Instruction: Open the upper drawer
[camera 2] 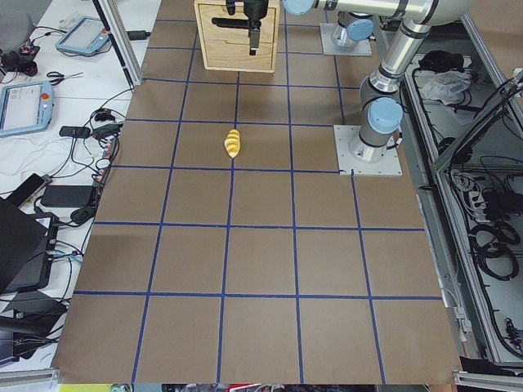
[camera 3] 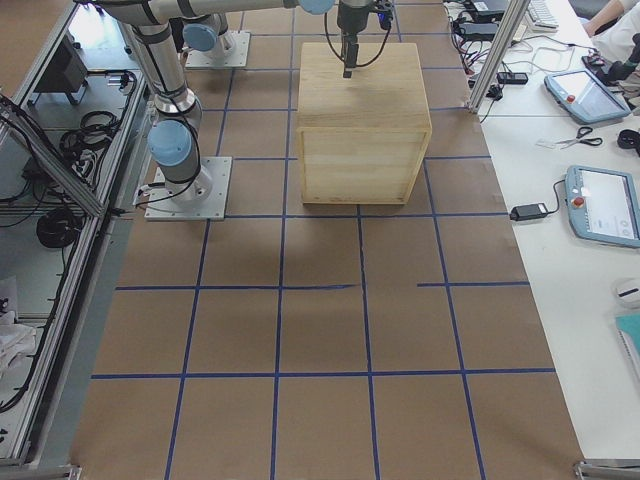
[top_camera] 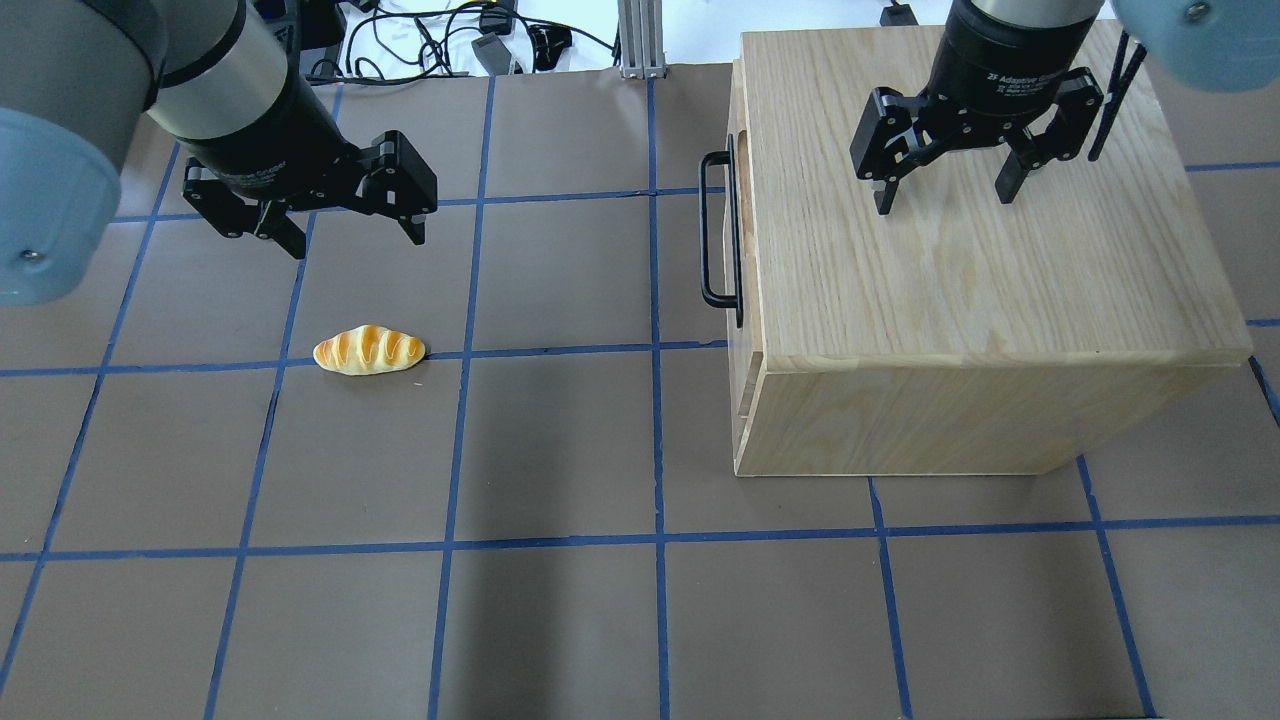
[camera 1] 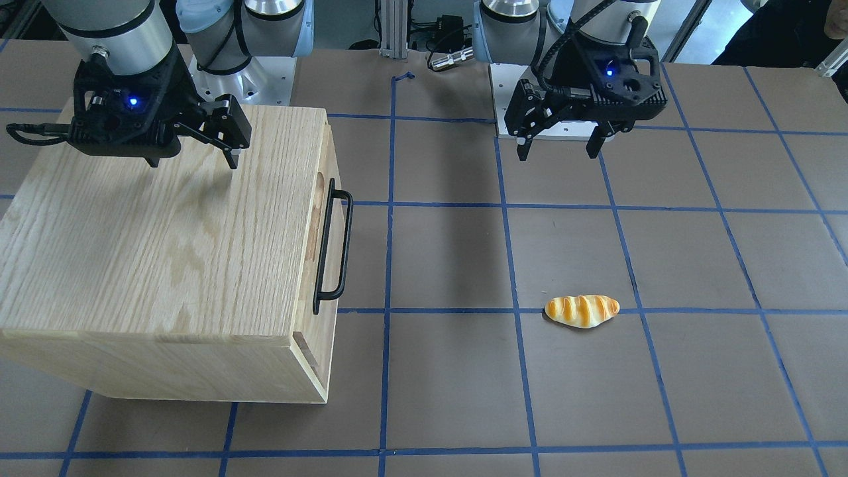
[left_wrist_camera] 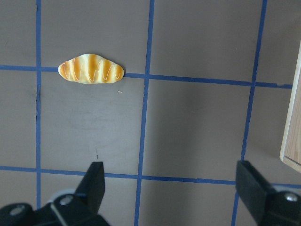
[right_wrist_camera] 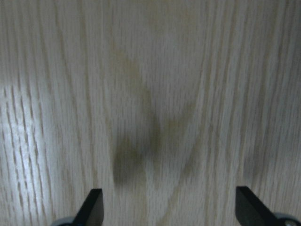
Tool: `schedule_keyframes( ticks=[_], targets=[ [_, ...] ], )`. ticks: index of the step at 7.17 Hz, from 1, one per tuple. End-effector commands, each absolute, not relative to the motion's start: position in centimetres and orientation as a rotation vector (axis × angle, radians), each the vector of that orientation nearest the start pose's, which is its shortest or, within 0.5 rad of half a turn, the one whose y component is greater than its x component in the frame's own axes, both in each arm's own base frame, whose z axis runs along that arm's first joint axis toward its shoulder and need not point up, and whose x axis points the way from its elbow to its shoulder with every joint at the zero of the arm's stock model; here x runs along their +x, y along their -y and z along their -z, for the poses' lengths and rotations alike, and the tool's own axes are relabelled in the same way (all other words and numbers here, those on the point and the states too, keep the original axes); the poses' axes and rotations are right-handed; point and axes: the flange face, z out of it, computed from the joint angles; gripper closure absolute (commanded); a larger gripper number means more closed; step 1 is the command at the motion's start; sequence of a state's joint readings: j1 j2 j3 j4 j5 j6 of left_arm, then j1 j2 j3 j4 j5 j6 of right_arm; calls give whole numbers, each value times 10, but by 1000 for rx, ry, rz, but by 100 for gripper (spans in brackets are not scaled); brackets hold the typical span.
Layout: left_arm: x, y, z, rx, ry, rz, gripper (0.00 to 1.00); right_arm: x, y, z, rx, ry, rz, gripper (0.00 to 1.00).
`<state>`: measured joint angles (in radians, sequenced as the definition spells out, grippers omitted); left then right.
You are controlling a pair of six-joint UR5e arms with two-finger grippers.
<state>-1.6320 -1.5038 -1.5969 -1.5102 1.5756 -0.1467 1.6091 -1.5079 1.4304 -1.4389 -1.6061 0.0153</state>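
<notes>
The upper drawer [top_camera: 743,215] sits closed in the oak cabinet [top_camera: 960,290], seen edge-on as a pale front strip. Its curved notch and front [camera 1: 324,199] face the table's middle, and its long black bar handle [top_camera: 719,236] [camera 1: 333,252] sticks out. My right gripper [top_camera: 940,195] [camera 1: 192,158] hangs open and empty over the cabinet's top, well back from the handle. In the right wrist view, its fingertips [right_wrist_camera: 94,207] frame only wood grain. My left gripper [top_camera: 345,228] [camera 1: 558,149] is open and empty above the table, apart from the cabinet.
A toy bread roll [top_camera: 369,350] [left_wrist_camera: 91,70] lies on the brown mat, in front of my left gripper. The cabinet's corner [left_wrist_camera: 294,136] shows at the left wrist view's right edge. Blue tape lines grid the mat. Monitors and cables lie beyond the table's edges.
</notes>
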Motion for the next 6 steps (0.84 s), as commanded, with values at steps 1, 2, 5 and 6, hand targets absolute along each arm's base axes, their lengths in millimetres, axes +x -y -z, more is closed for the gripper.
schedule_keyframes(
  ticks=[1, 2, 5, 6],
  targets=[
    [-162, 464, -514, -135, -3141, 164, 0, 149, 506, -512, -38, -3177, -86, 0],
    [-161, 465, -514, -138, -3142, 166, 0, 149, 507, -513, -38, -3177, -84, 0],
    [-165, 472, -510, -152, -3157, 150, 0, 149, 507, -513, -38, -3177, -84, 0],
    [-167, 481, -504, -156, -3162, 147, 0, 149, 507, -513, -38, -3177, -84, 0]
  ],
)
